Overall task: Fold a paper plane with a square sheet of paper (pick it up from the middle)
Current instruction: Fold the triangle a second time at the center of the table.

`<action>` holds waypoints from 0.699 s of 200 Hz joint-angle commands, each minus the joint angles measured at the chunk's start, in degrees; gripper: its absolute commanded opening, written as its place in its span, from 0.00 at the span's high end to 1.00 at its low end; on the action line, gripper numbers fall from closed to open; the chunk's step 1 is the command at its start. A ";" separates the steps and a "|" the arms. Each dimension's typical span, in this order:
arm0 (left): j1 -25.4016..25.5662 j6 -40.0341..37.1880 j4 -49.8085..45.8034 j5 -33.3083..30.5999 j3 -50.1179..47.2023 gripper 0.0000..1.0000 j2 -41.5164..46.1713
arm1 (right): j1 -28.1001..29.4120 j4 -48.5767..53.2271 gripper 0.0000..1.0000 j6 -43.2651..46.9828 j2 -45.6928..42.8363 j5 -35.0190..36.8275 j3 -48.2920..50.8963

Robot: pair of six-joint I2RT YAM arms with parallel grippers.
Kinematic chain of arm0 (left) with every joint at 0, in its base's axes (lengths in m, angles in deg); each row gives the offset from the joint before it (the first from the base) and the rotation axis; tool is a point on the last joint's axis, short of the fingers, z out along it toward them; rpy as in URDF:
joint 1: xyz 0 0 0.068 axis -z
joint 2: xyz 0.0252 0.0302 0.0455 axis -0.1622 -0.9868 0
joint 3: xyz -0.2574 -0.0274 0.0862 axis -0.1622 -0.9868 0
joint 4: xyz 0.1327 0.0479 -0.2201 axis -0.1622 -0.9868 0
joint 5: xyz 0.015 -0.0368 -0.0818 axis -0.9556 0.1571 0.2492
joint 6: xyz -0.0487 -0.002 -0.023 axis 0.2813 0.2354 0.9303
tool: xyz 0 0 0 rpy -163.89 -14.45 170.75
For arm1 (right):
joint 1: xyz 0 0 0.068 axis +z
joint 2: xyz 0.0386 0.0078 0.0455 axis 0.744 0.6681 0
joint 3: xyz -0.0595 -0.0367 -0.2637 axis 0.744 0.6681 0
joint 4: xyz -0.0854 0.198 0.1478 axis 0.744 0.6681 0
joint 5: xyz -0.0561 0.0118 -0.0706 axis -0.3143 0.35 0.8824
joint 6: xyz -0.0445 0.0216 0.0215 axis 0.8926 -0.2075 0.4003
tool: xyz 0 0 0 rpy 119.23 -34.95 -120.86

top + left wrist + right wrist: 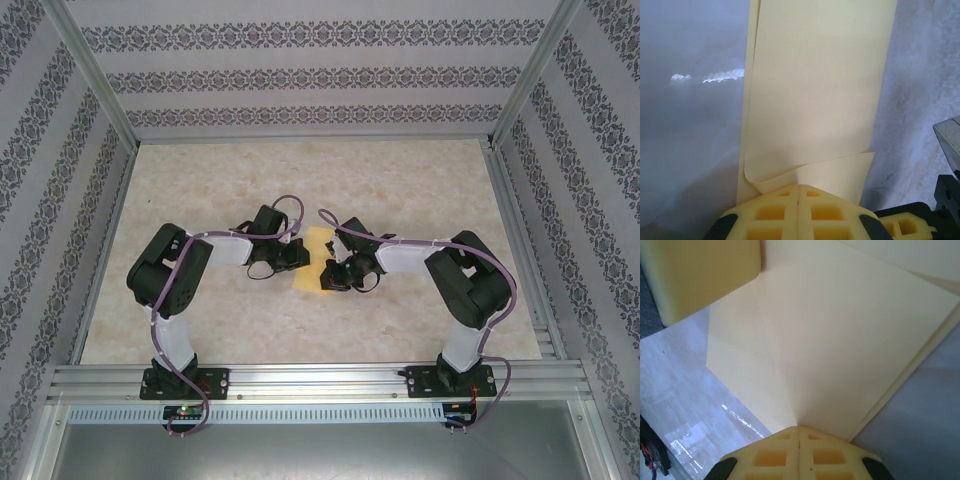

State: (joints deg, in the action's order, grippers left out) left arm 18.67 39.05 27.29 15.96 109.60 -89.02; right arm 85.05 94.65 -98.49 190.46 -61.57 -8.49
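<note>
Two arms meet at the thin yellow-orange square sheet of paper, which lies partly folded at the middle of the pale marbled table. Yellow pads of the left gripper are pressed together on a curled paper edge; the right gripper likewise pinches a creased layer.
</note>
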 commanded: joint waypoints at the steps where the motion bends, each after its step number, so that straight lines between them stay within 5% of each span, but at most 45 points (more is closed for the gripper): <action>1: -4.74 -2.95 -1.11 -13.25 1.80 0.97 -2.56 | 0.22 10.56 0.94 0.90 4.75 7.18 4.00; 90: -6.64 -6.47 -7.34 -11.48 8.43 0.96 -0.09 | 0.63 9.04 0.94 0.28 4.21 6.28 4.18; 140: -0.81 -3.11 -2.14 -5.55 3.88 0.96 6.74 | 0.66 8.89 0.94 0.32 3.63 4.93 3.39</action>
State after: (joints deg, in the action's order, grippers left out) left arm 14.08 34.83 21.91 7.59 115.04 -85.43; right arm 85.05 94.45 -98.53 190.44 -61.79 -8.43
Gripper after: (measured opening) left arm 0.053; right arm 0.066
